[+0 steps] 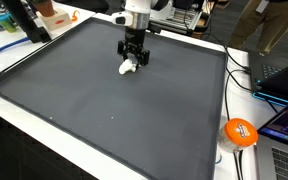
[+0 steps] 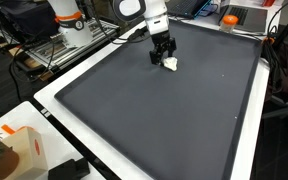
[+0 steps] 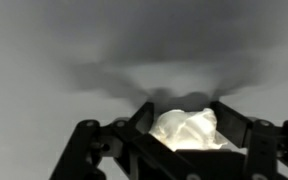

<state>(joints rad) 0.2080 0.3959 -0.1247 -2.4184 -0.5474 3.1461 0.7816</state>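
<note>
**Q:** Much room around it?

**Me:** Plenty. One edge of the surface [image 1: 134,125] is near my tool [image 1: 132,62], and there's open mat on its other sides. My arm [image 1: 137,12] points down at a slight tilt, with the tool pinching the white wad [image 1: 130,68] just beneath it.

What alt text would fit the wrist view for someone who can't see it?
A crumpled white lump sits between the two fingers of the black gripper, low in the frame, over a dark grey mat. Whether the fingers clamp it is unclear.
</note>
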